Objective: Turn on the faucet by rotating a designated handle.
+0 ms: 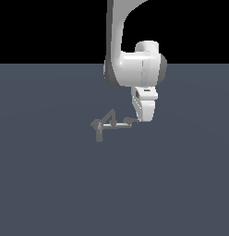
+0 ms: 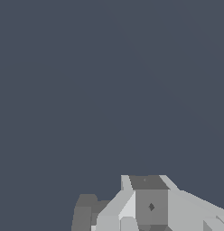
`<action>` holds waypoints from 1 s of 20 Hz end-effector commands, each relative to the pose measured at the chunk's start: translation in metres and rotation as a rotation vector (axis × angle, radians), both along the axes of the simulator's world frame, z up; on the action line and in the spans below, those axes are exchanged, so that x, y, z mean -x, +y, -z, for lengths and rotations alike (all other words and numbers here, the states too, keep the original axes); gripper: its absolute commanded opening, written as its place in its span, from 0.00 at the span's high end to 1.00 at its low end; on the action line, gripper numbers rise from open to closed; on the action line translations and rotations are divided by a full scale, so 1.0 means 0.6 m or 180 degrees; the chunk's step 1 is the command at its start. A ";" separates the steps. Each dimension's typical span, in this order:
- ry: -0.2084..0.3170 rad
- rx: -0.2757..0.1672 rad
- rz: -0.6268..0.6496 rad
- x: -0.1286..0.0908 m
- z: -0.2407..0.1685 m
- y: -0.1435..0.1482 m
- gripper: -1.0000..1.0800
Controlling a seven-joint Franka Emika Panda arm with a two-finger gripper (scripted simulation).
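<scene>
**Gripper down at the handle end of the faucet**

Exterior view. Seen a little below the middle of the frame: the faucet point(image 1: 108, 124), a small dull-grey fixture of thin bars lying on the flat blue-grey floor point(image 1: 51, 184). Made up of a pale straight rod point(image 1: 117, 126) running across, a triangular peak point(image 1: 110, 116) rising above it, and a short thick stub point(image 1: 98, 134) hanging at the end toward the exterior view's left. At the opposite end of the rod, toward the exterior view's right — the handle point(image 1: 129, 121), a short flat dark-grey tab. Coming down from the upper middle of the frame: the big white arm point(image 1: 135, 67), with the gripper point(image 1: 143, 117) pointing downward just to the right of centre. Lower tip of the gripper right at the handle, seemingly touching it, though real contact not possible to confirm. Fingers merged into one white block at this size — cannot tell how wide the jaws stand, nor whether anything is clasped.

Wrist view. Mostly bare blue-grey floor. Grey and pale faceted blocks at the lower edge of the frame, right of centre, too close to identify with certainty; a darker rounded grey piece beside them at the lower left. Jaw opening not readable here either.
</scene>
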State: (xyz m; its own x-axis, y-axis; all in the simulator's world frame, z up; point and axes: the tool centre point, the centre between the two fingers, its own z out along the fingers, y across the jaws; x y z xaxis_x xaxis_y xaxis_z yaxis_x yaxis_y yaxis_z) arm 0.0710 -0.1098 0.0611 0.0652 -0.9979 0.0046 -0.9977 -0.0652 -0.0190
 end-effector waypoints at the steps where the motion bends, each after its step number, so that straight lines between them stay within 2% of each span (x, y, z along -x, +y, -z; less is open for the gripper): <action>1: 0.0060 -0.0011 -0.0006 0.025 0.000 0.004 1.00; 2: 0.0060 -0.0011 -0.0006 0.025 0.000 0.004 1.00; 3: 0.0009 -0.0007 -0.0011 0.009 0.003 0.005 1.00; 15: 0.0058 -0.0010 -0.0005 0.067 0.001 0.045 1.00; 16: 0.0058 -0.0010 -0.0005 0.067 0.001 0.045 1.00; 17: 0.0054 0.0011 0.0060 0.065 0.003 0.018 1.00; 20: 0.0057 0.0002 0.0033 0.065 0.002 0.056 1.00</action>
